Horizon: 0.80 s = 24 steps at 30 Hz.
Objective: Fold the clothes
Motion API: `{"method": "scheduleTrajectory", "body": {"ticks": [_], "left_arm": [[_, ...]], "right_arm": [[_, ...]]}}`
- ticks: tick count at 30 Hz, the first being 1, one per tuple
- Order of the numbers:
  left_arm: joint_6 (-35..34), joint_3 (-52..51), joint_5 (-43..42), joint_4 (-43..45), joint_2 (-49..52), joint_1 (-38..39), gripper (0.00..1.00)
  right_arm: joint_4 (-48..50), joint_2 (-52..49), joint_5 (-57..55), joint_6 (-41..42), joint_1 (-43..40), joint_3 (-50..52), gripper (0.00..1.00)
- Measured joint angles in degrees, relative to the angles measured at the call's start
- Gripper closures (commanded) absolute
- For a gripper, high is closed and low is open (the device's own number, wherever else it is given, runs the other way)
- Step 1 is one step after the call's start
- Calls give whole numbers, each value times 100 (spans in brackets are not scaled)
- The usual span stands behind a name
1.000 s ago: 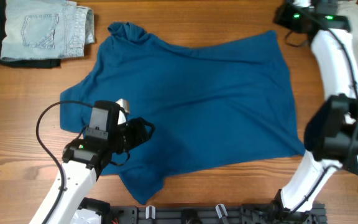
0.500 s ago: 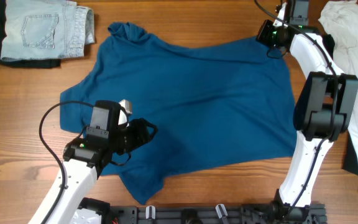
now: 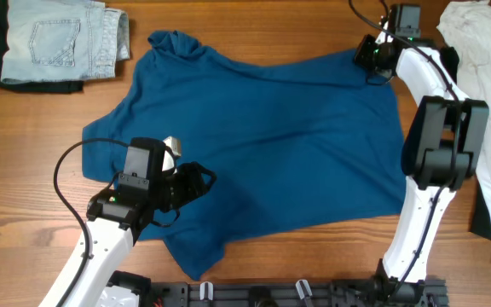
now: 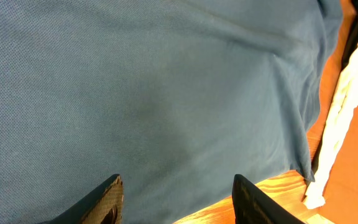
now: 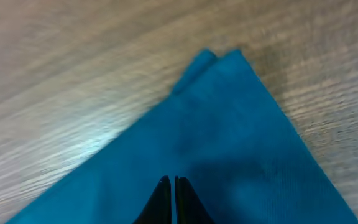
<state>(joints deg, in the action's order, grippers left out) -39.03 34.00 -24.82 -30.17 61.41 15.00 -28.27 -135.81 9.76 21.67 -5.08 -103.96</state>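
The wooden worktop [image 3: 254, 17] carries the deep-blue top [image 3: 271, 136], spread flat at its middle. The top's long axis runs across the overhead view, neck at the upper left and hem at the right. A white garment [image 3: 484, 51] lies just beyond the hem, and a pale denim piece [image 3: 58, 38] sits well apart past the neck; neither blocks a fold. The left tool [image 3: 196, 181] hovers over the near sleeve side, its fingers [image 4: 110, 194] spread above plain cloth. The right tool [image 5: 171, 194] is nearer the far hem corner [image 5: 219, 59], which lies just ahead of it. Its jaws are pressed together, with no cloth visible between them. The coming move probably starts at that corner.
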Motion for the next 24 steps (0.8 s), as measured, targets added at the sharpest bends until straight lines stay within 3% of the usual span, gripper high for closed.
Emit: {"method": "scheduleTrajectory", "body": {"ticks": [24], "left_arm": [[-2, 0, -17, -44, 4, 0, 43]], "right_arm": [[1235, -643, -251, 74, -492, -382, 96]]}}
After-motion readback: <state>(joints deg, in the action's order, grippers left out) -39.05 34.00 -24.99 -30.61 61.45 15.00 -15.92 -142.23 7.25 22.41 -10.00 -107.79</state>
